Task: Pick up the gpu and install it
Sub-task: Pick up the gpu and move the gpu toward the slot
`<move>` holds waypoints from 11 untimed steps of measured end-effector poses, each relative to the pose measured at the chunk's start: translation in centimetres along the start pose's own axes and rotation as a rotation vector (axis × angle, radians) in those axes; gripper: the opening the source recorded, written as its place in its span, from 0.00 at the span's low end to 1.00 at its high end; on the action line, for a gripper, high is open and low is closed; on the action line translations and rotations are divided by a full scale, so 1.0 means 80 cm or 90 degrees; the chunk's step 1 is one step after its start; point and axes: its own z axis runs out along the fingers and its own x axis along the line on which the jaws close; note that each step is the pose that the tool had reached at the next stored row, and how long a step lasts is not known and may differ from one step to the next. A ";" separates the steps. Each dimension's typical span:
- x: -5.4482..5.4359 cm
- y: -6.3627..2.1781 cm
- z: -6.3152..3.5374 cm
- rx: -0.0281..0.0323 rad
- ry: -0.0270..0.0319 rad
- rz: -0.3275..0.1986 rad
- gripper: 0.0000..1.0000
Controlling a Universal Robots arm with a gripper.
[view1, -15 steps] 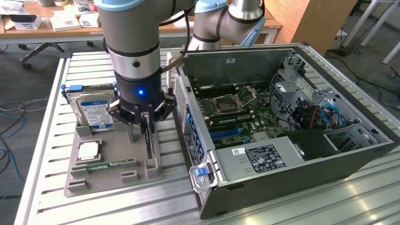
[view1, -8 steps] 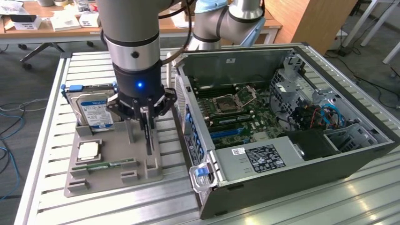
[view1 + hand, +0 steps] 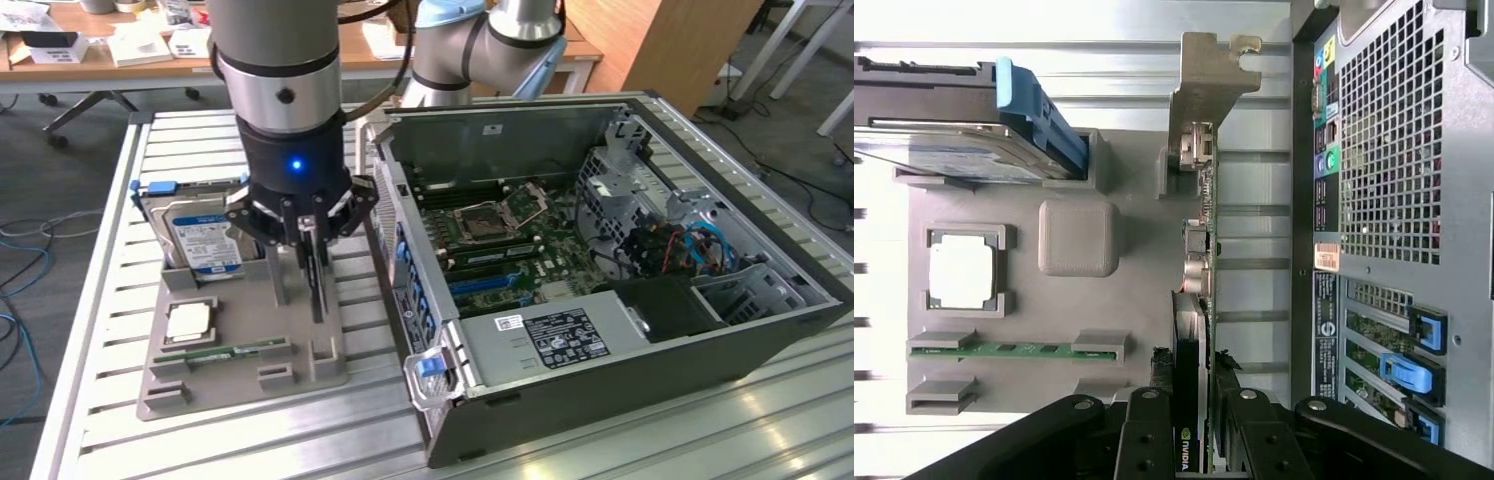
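The gpu hangs on edge from the gripper above the grey holder, on the side nearest the computer case.

**Step in hand (judgement):** pick-up. The grasp is made, and installation has not begun. The fingers are closed on the card, one against each face, well away from the bracket.

**Layout, exterior view, read from the gpu:**
- Ten o'clock: the hard drive, upright in its own slot.
- Nine o'clock: the processor, flat in a recess.
- Eight o'clock: the RAM stick, held in clips.
- Three o'clock: the open case, just beside the holder, with the motherboard exposed.

Everything else rests on the slatted metal desk.

**Next move (judgement):** the card likely needs carrying to the case, since it is already clear above the holder walls. Seating it would call for the bracket end to face the case's rear panel and the contact edge to sit square to the board.

**Appearance:** the card is thin and flat, with a green board edge and a dark face. A pale metal bracket carrying connector ports sits at one end. A white NVIDIA mark shows between the fingers.
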 end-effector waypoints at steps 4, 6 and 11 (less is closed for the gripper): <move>0.000 0.000 -0.008 0.0000 0.0000 0.000 0.26; 0.000 0.001 -0.012 0.0000 0.0000 0.000 0.26; 0.000 0.001 -0.021 0.0000 0.0000 0.000 0.26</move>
